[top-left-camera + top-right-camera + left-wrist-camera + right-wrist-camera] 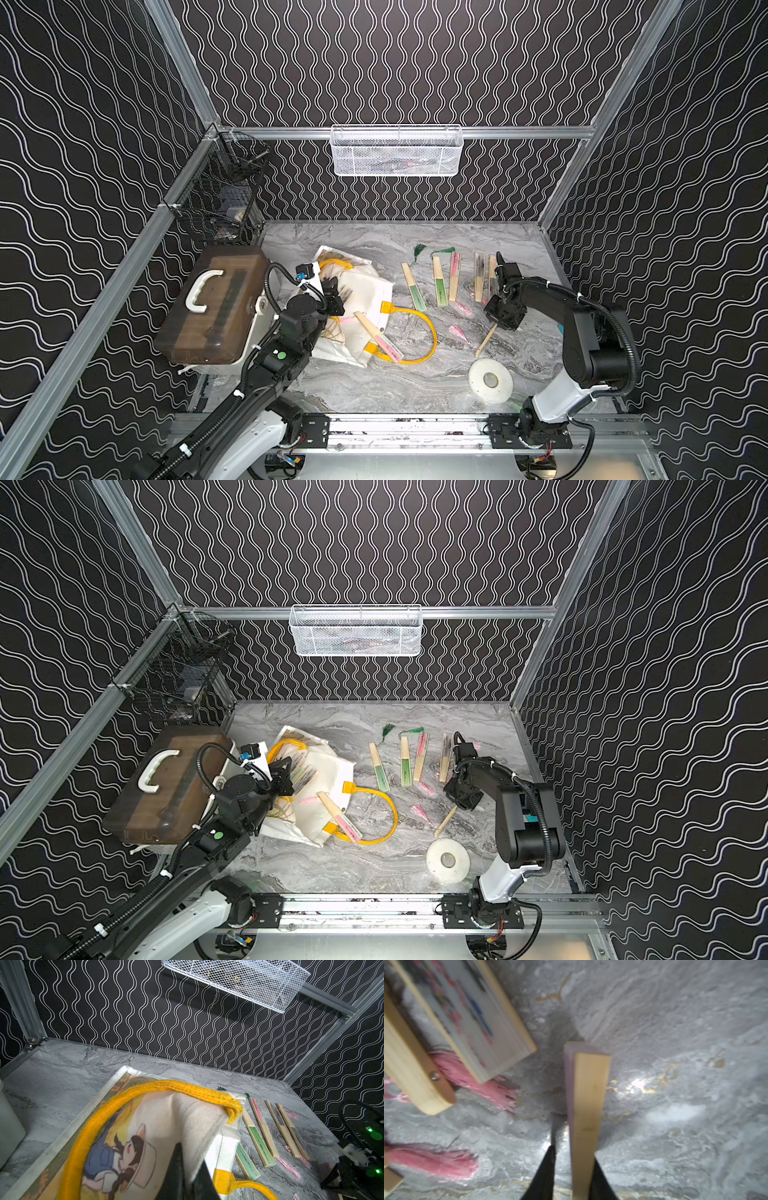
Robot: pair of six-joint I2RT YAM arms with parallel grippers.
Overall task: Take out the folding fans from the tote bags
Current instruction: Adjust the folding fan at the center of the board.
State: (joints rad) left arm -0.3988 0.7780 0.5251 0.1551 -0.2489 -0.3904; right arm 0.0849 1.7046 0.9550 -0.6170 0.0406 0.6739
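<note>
Lab cell: patterned walls (415, 62), aluminium frame (415, 132)

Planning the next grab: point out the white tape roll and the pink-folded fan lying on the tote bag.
White tape roll (491, 380), top view, flat upper face.
Pink-folded bamboo fan (379, 336), top view, mid-length.

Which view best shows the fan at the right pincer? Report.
Right wrist view: the slim tan purple-edged bamboo fan stands close-up inside the right pincer. Both top views show only its tan end; the left wrist view shows nothing clear.

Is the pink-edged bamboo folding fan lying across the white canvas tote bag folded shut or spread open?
Folded shut. In both top views the pink-edged bamboo folding fan is one slim closed stick lying across the white canvas tote bag, outside it.
</note>
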